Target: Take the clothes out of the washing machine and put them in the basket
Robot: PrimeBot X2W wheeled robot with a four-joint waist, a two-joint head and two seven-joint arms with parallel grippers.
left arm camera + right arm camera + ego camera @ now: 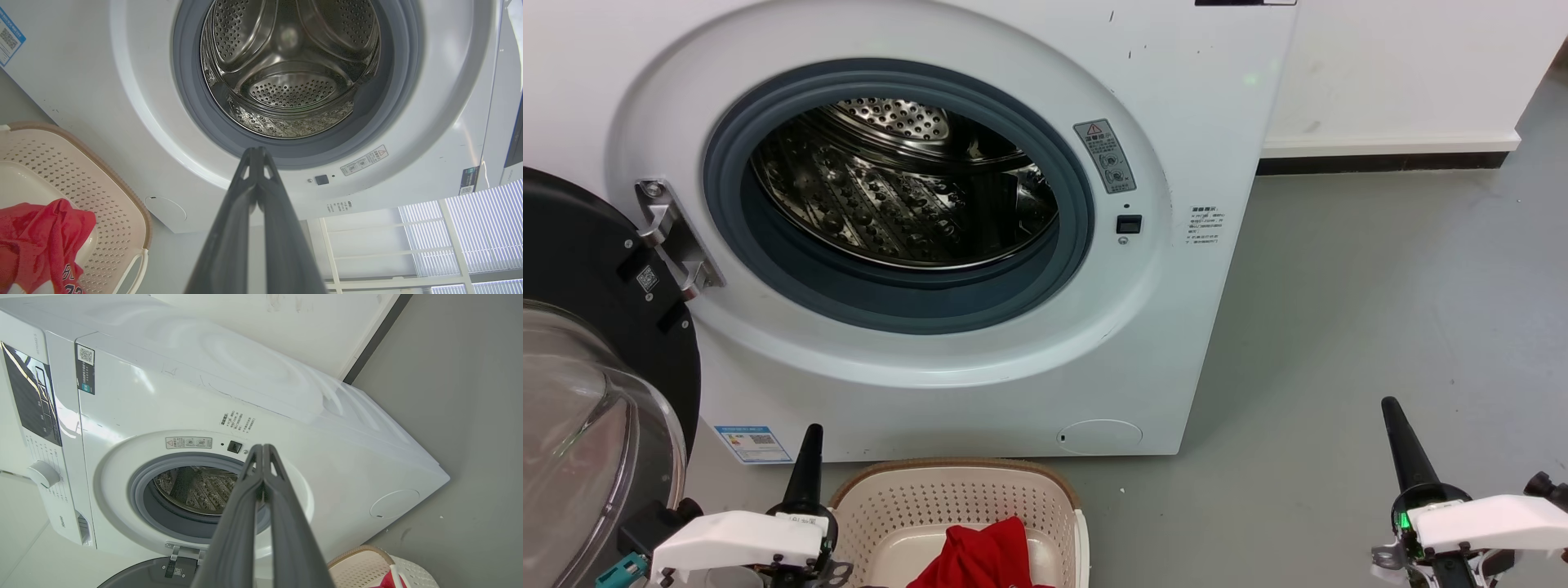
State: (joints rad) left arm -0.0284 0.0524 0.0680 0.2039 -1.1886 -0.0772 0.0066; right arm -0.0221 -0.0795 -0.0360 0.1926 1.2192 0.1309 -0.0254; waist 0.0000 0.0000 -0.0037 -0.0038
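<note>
- Washing machine (980,392): far centre. Its door (572,343) is swung wide to the left, so the opening is free for reaching in.
- Drum (890,204): bare perforated steel, no cloth seen inside.
- Basket (947,498): on the floor, near, just in front of the machine; judged placed for a short carry.
- Clothes (984,559): red jersey crumpled inside the basket. Task judged complete.
- Left gripper (811,441): near left, beside the basket. Right gripper (1393,416): near right, over the floor. Both jaws pressed together, gripping nothing.

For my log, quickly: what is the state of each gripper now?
Left gripper: closed, holding nothing.
Right gripper: closed, holding nothing.
</note>
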